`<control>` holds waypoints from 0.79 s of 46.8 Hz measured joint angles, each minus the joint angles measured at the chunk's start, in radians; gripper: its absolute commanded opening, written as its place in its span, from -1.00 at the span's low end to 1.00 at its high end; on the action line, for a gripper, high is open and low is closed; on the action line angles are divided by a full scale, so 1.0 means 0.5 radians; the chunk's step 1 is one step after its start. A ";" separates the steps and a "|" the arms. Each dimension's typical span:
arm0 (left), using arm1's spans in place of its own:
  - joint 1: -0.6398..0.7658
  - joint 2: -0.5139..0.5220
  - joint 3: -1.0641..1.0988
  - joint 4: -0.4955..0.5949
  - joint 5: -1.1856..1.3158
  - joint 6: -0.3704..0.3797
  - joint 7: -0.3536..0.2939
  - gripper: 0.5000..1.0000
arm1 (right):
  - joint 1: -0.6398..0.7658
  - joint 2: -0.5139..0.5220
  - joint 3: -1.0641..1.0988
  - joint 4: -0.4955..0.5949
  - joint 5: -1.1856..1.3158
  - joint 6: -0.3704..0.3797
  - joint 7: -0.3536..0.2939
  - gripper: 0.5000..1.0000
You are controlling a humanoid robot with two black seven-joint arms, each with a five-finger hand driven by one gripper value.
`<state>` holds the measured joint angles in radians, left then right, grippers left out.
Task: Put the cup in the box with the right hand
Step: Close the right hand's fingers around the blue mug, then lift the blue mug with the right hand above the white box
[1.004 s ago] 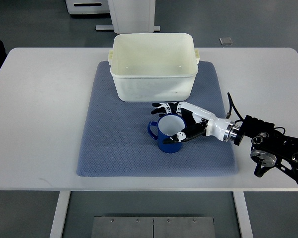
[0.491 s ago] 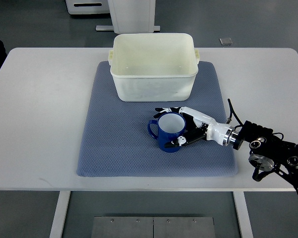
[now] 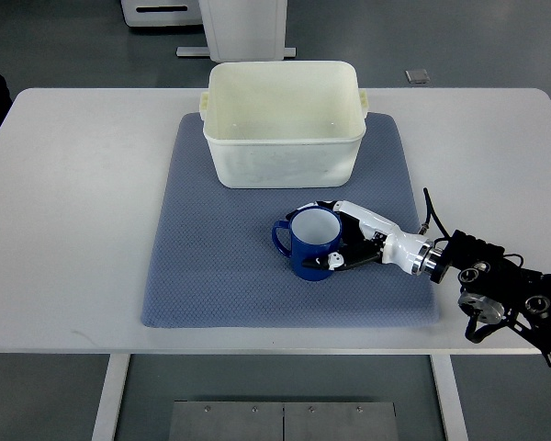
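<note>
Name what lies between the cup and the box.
Only bare mat between the cup and box, in the top view.

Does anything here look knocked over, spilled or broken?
Nothing stands out. The blue cup stands upright on the mat, looks empty, with the right hand wrapped around it. The white box sits squarely at the mat's far edge, empty and intact.

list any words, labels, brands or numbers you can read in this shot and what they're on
None can be read: no print shows on the blue cup, the white box, the grey mat, the table or the right hand around the cup.
</note>
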<state>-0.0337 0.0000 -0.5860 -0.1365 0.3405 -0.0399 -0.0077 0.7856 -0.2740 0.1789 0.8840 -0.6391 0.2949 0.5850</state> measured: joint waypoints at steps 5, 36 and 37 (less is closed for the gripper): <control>0.000 0.000 0.000 0.000 0.000 0.000 0.000 1.00 | 0.004 0.004 -0.001 -0.013 0.003 -0.003 0.016 -1.00; 0.000 0.000 0.000 0.000 0.000 0.000 0.000 1.00 | 0.298 -0.320 0.324 0.321 0.022 0.161 -0.036 -1.00; 0.000 0.000 0.000 0.000 0.000 0.000 0.000 1.00 | 0.308 -0.320 0.345 0.321 0.022 0.166 -0.054 -1.00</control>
<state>-0.0337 0.0000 -0.5860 -0.1365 0.3405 -0.0399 -0.0076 0.9396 -0.4341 0.3512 1.0443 -0.6282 0.3778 0.5579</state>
